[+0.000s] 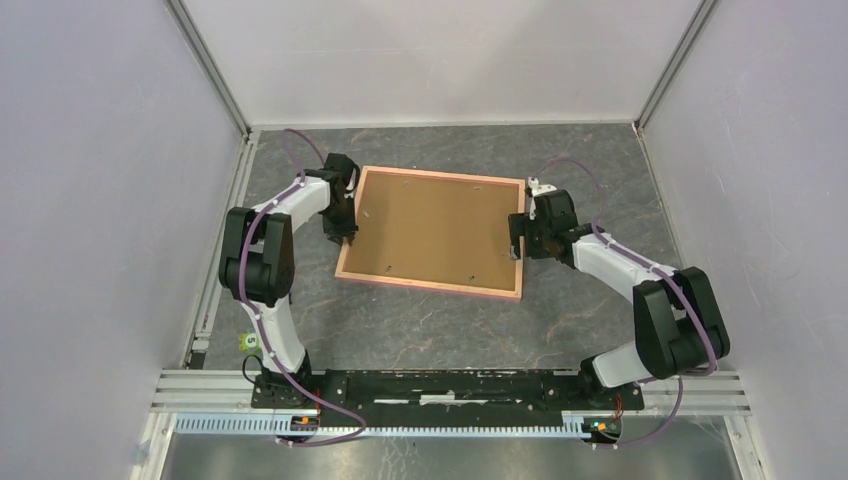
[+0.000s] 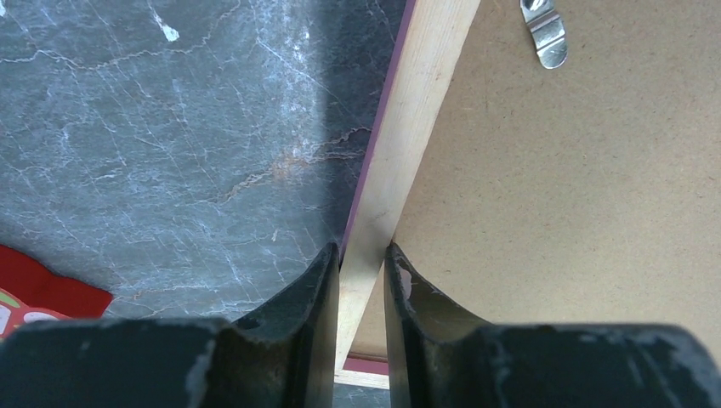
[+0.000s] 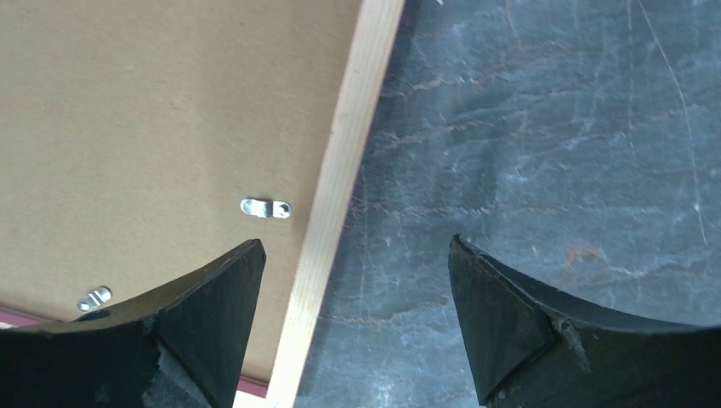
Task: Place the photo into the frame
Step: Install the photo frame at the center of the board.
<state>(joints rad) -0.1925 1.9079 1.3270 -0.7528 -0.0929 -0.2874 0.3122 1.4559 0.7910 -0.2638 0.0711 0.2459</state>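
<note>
The frame [image 1: 430,286] is clamped at its left rail by the left gripper [image 2: 364,251]; its right rail is straddled by the open right gripper [image 3: 355,241], likely for lifting.

- The frame [image 1: 430,285] lay flat on the table [image 1: 430,335], back upward, between the two arms.
- A backing board [image 1: 435,225] sat inside the frame, with clips [image 3: 265,207] on it near the rails.
- The left gripper [image 2: 364,251] pinched the frame's left rail.
- The right gripper [image 3: 357,246] straddled the right rail, its fingers spread apart.
</note>
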